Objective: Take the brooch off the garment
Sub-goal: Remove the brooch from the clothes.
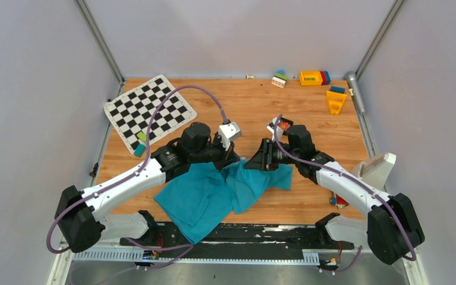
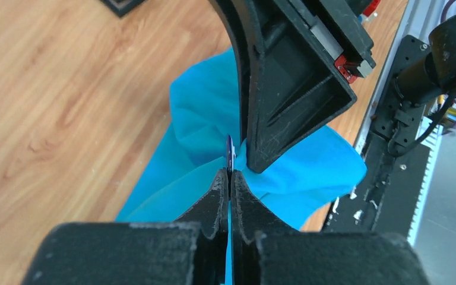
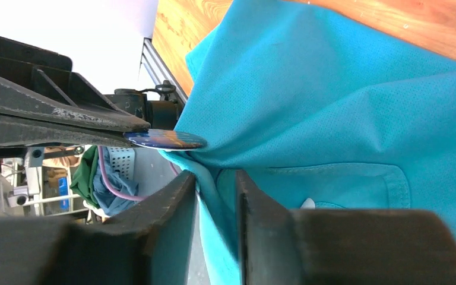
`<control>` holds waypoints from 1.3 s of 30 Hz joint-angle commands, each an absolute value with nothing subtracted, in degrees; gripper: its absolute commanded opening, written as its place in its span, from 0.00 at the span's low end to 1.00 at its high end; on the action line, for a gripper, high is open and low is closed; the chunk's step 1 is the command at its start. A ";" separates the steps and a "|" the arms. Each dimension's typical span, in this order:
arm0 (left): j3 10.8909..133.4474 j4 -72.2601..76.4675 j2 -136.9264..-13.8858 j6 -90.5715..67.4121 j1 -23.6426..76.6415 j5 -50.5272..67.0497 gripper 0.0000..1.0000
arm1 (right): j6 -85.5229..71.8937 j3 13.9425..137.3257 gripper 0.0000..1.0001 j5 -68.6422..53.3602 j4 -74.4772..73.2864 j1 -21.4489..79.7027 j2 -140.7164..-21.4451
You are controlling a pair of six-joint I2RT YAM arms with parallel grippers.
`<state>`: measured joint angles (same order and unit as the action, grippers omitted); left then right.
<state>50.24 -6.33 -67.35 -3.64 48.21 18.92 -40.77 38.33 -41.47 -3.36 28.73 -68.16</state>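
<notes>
The teal-blue garment lies crumpled on the wooden table near the front edge, and part of it is lifted between the two grippers. The brooch is a small dark blue disc on the raised fabric; the left wrist view shows it edge-on. My left gripper is shut on the brooch's rim. My right gripper is partly open around a fold of the garment just below the brooch. A small white label shows by its finger. The grippers meet tip to tip.
A black-and-white checkered mat lies at the back left with small green and teal blocks at its edge. Coloured toy blocks and an orange piece sit at the back right. A white object stands at the right edge.
</notes>
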 commanded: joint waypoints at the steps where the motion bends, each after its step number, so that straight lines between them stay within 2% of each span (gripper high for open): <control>1: 59.84 -27.54 -70.95 -8.64 47.93 16.37 0.00 | -36.64 40.39 0.42 -40.60 -3.28 28.56 -68.01; 3: 64.34 -34.97 -73.11 -8.80 47.97 13.20 0.00 | -36.80 38.72 0.57 -40.47 -0.75 28.56 -66.24; 5: 68.67 -41.84 -75.25 -8.83 47.96 10.15 0.00 | -37.01 36.93 0.62 -39.79 3.48 28.57 -64.34; 8: 73.11 -46.10 -76.94 -9.57 47.94 9.13 0.00 | -37.44 35.18 0.63 -39.27 7.41 28.75 -62.64; 10: 73.28 -44.78 -77.22 -10.80 47.05 13.45 0.00 | -38.94 33.69 0.64 -39.44 11.42 29.02 -61.83; 13: 71.54 -39.07 -77.47 -12.87 43.38 25.94 0.00 | -42.71 30.96 0.67 -38.45 17.51 29.75 -60.62; 21: 66.45 -27.53 -77.71 -20.72 37.43 39.59 0.00 | -48.54 26.00 0.72 -30.71 25.75 33.65 -59.41; 23: 65.82 -26.34 -77.96 -22.45 36.92 41.01 0.00 | -49.54 25.17 0.71 -29.75 27.52 34.40 -59.68; 27: 64.08 -22.93 -77.66 -25.46 36.69 43.39 0.00 | -52.51 23.75 0.60 -27.68 30.92 35.02 -60.12; 33: 61.97 -18.31 -77.00 -28.38 36.61 45.18 0.00 | -54.06 22.75 0.54 -25.46 33.34 35.65 -60.27; 37: 61.50 -17.04 -76.81 -29.09 36.52 45.30 0.00 | -53.55 23.30 0.42 -25.83 32.51 36.05 -61.12; 39: 61.36 -16.15 -76.66 -29.51 36.36 45.27 0.00 | -53.34 23.31 0.40 -26.12 32.34 36.07 -61.50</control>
